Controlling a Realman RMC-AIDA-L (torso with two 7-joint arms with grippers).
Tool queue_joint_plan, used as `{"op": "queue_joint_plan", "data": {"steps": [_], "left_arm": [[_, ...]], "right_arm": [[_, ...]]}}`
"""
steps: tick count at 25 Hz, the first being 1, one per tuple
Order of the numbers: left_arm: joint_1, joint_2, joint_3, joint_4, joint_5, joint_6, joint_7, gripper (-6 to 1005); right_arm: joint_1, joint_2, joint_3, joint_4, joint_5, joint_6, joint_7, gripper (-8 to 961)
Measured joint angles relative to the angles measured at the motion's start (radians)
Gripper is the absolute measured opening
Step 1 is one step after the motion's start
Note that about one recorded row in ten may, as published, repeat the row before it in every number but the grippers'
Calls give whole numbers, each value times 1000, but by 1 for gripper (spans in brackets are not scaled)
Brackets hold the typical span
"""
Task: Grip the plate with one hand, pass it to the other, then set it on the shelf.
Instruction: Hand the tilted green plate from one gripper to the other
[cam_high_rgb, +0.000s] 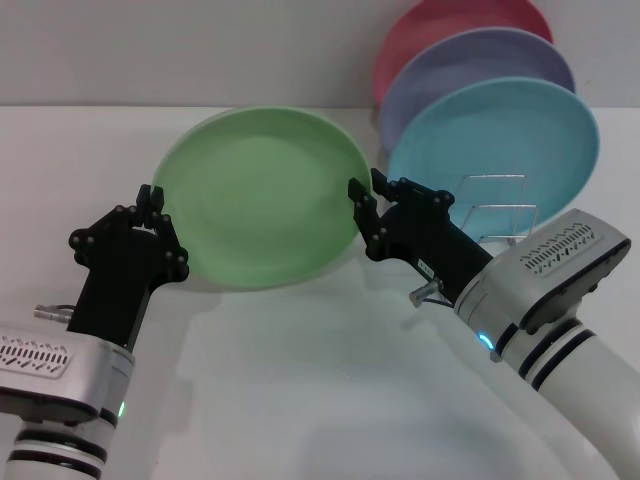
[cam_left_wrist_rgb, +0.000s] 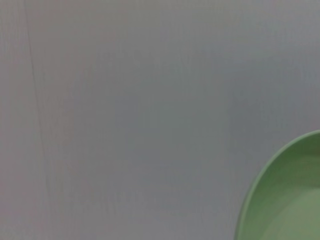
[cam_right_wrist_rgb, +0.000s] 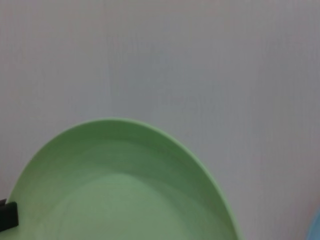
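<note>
The light-green plate (cam_high_rgb: 255, 195) is held up off the white table, tilted, between my two grippers. My left gripper (cam_high_rgb: 152, 205) is closed on its left rim. My right gripper (cam_high_rgb: 365, 192) is closed on its right rim, with the rim between the two fingertips. The plate's rim also shows in the left wrist view (cam_left_wrist_rgb: 280, 200) and much of the plate shows in the right wrist view (cam_right_wrist_rgb: 125, 190). The silver wire shelf (cam_high_rgb: 497, 207) stands at the back right, just behind my right gripper.
A sky-blue plate (cam_high_rgb: 500, 135), a lavender plate (cam_high_rgb: 480, 65) and a red plate (cam_high_rgb: 445, 25) stand upright in the shelf, one behind the other. The white table (cam_high_rgb: 300, 380) spreads in front, and a grey wall runs behind.
</note>
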Motion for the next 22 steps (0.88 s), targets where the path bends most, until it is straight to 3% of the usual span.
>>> {"op": "queue_joint_plan", "data": {"steps": [22], "left_arm": [[-1, 0, 7, -2, 0, 0, -1, 93]], "right_arm": [[-1, 0, 1, 2, 0, 0, 0, 151]]}}
